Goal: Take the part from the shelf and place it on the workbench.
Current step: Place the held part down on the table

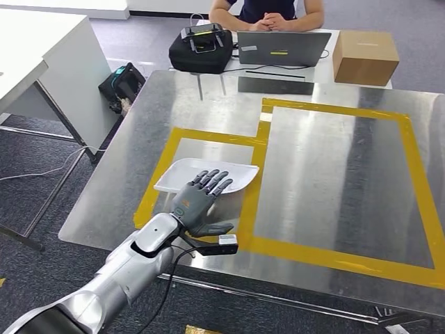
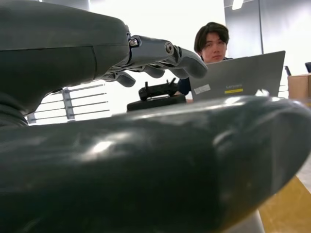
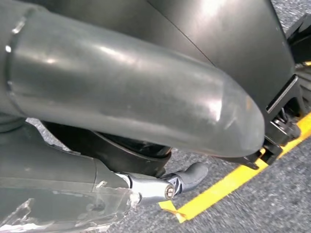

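Part: we see the white part (image 1: pixel 210 175) lying flat on the steel workbench (image 1: pixel 336 167), inside the smaller square marked by yellow tape (image 1: pixel 252 202); we judge the tape to mark the place meant for it.

Left hand: our left hand (image 1: pixel 201 200) is spread, fingers straight and apart, lying over the near edge of the part with nothing pinched. The left wrist view agrees, the fingers (image 2: pixel 161 53) stretched out level and bare. We judge this to be the letting-go at the end of placing.

Right hand: it hangs low over grey carpet and a yellow floor line (image 3: pixel 234 179); one dark fingertip (image 3: pixel 190 175) shows, but we cannot tell how the hand is set.

Task state: with the part on the bench and out of the grasp, we judge the task nearly done; drawing the arm away without dragging the part remains.

Surroundings: a person (image 1: pixel 268 12) sits behind a grey laptop (image 1: pixel 283 47), beside a black bag (image 1: pixel 201 47) and a cardboard box (image 1: pixel 364 57).

Writing: the laptop lid bears a small yellow-and-white label, too small for us to read.
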`<act>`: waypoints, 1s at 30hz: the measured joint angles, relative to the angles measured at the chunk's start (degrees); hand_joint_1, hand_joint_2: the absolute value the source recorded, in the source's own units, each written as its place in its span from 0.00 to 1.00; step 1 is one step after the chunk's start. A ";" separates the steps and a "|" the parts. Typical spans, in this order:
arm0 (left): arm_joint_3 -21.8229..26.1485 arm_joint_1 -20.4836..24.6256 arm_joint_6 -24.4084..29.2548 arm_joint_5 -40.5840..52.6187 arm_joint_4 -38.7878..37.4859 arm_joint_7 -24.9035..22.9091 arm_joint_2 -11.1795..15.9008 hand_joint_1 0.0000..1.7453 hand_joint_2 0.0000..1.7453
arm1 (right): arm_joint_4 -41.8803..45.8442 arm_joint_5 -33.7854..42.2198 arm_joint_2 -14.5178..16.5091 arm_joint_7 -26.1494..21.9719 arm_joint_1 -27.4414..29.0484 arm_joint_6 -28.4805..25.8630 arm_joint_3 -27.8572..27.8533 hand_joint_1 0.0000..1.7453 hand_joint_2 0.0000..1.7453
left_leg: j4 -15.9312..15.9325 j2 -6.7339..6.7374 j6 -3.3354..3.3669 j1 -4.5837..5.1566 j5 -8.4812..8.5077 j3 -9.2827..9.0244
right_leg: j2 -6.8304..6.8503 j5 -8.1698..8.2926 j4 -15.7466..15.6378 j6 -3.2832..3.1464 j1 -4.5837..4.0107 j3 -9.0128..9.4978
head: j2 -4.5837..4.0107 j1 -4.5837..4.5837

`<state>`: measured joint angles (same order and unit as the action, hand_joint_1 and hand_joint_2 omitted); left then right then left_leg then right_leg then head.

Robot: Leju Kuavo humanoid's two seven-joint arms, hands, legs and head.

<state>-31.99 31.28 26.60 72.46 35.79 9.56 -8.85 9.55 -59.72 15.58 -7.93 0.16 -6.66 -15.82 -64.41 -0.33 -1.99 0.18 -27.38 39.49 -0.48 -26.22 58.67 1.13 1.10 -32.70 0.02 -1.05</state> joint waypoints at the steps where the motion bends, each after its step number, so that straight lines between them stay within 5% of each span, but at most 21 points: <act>1: 0.06 -0.03 0.10 0.00 -0.11 -0.02 0.07 0.00 0.00 | 0.00 -0.02 0.00 0.07 -0.03 0.02 0.00 0.00 0.00 | -3.95 0.00 -0.24 -0.09 -2.38 1.23 | 0.03 0.56 0.02 -0.15 -0.02 -0.76 | 0.00 -0.05; 2: 0.11 -0.08 0.16 0.00 -0.24 -0.04 0.13 0.00 0.00 | 0.00 -0.03 -0.01 0.13 -0.07 0.03 0.00 0.00 0.00 | -7.17 0.00 -0.37 -0.14 -3.83 2.01 | 0.06 1.12 0.03 -0.19 -0.03 -1.54 | 0.00 -0.07; 4: 0.24 -0.16 0.23 0.00 -0.53 -0.05 0.22 0.00 0.00 | 0.02 -0.03 -0.03 0.20 -0.16 0.04 0.00 0.00 0.00 | -8.43 0.00 -0.32 -0.18 -3.34 0.94 | 0.08 2.23 0.05 -0.07 -0.06 -3.03 | 0.00 -0.08; 6: 0.36 -0.04 0.32 0.01 -0.72 -0.05 0.25 0.00 0.00 | 0.04 -0.03 -0.04 0.22 -0.32 0.04 0.00 0.00 0.00 | -2.52 0.00 0.08 -0.17 -0.79 -3.96 | 0.03 3.33 0.06 0.21 -0.06 -4.24 | 0.00 -0.08; 8: 0.42 0.38 0.50 0.07 -0.79 -0.08 0.19 0.00 0.00 | 0.06 -0.05 -0.04 0.26 -0.50 0.05 0.00 0.00 0.00 | 4.93 -0.04 0.66 -0.04 -0.33 -9.20 | -0.01 4.35 0.07 0.70 -0.22 -5.04 | 0.00 -0.05; 10: 0.49 0.72 0.78 0.14 -0.94 -0.11 0.17 0.00 0.00 | 0.08 -0.10 -0.04 0.30 -0.60 0.07 0.00 0.00 0.00 | 8.21 -0.09 1.35 0.20 -0.79 -10.85 | 0.02 5.51 -0.32 1.37 -0.30 -5.39 | 0.00 -0.04; 12: 0.61 0.75 0.95 0.23 -1.30 -0.12 0.19 0.00 0.00 | 0.09 -0.14 -0.07 0.31 -0.61 0.08 0.00 0.00 0.00 | 8.71 0.03 2.22 0.14 0.12 -10.19 | 0.00 6.04 -0.70 2.08 -0.25 -5.70 | 0.00 -0.03; 13: 0.66 0.74 0.96 0.28 -1.50 -0.12 0.18 0.00 0.00 | 0.09 -0.16 -0.10 0.31 -0.61 0.09 -0.01 0.00 0.00 | 8.86 0.12 2.69 0.05 0.76 -9.75 | -0.01 4.87 0.03 2.31 -0.27 -6.16 | 0.00 0.08; 17: 0.77 0.74 1.00 0.41 -2.07 -0.11 0.12 0.00 0.00 | 0.10 -0.19 -0.21 0.31 -0.86 0.10 -0.01 0.00 0.00 | 8.97 0.30 3.52 0.09 3.31 -6.95 | 0.00 -5.25 12.52 2.57 -0.62 -8.99 | 0.00 0.52; 19: 0.80 0.69 1.00 0.41 -2.35 -0.12 0.13 0.00 0.00 | 0.11 -0.19 -0.26 0.33 -0.79 0.14 -0.01 0.00 0.00 | 8.87 0.31 3.54 0.30 4.64 -5.13 | 0.00 -5.48 16.39 2.48 -0.76 -8.31 | 0.00 0.51; 20: 0.80 0.66 1.00 0.42 -2.49 -0.12 0.13 0.00 0.00 | 0.11 -0.21 -0.28 0.35 -0.70 0.20 -0.01 0.00 0.00 | 8.81 0.29 3.46 0.36 5.27 -4.26 | 0.01 -4.09 15.53 2.39 -0.79 -6.70 | 0.00 0.51; 22: 0.83 0.67 1.02 0.45 -2.71 -0.12 0.15 0.00 0.00 | 0.11 -0.27 -0.28 0.40 -0.58 0.37 0.00 0.00 0.00 | 8.52 0.20 3.10 0.53 6.40 -2.79 | 0.02 -2.26 8.78 2.24 -0.80 -0.86 | 0.00 0.54; 24: 0.89 0.76 1.07 0.50 -2.81 -0.12 0.20 0.00 0.00 | 0.11 -0.35 -0.27 0.43 -0.55 0.48 0.01 0.00 0.00 | 8.09 0.15 2.61 0.72 7.39 -1.94 | -0.06 -3.53 0.97 2.00 -0.87 4.54 | 0.00 0.53; 25: 0.91 0.81 1.10 0.52 -2.84 -0.12 0.22 0.00 0.00 | 0.11 -0.38 -0.26 0.43 -0.49 0.51 0.02 0.00 0.00 | 8.03 0.16 2.36 0.78 7.89 -1.72 | -0.12 -4.30 -1.05 1.78 -0.97 5.70 | 0.00 0.55; 28: 0.93 0.79 1.10 0.61 -3.03 -0.12 0.26 0.00 0.00 | 0.05 -0.40 -0.18 0.43 -0.12 0.59 0.02 0.00 0.00 | 7.68 0.19 1.39 0.66 7.53 -1.09 | -0.04 -3.46 -1.58 0.56 -0.80 4.72 | 0.00 0.49; 30: 0.93 0.77 1.08 0.65 -3.14 -0.21 0.31 0.00 0.00 | 0.02 -0.42 -0.15 0.44 -0.08 0.62 0.02 0.00 0.00 | 3.46 0.19 0.59 0.45 2.79 0.25 | 0.14 -2.25 -1.56 -0.13 -0.62 3.72 | 0.00 0.26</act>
<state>-31.06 32.05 27.68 73.11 32.65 9.35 -8.55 9.57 -60.14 15.43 -7.49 0.09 -6.04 -15.80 -60.94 -0.14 -1.40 0.62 -24.60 39.74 -0.34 -28.47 57.10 1.00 0.49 -28.97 0.02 -0.79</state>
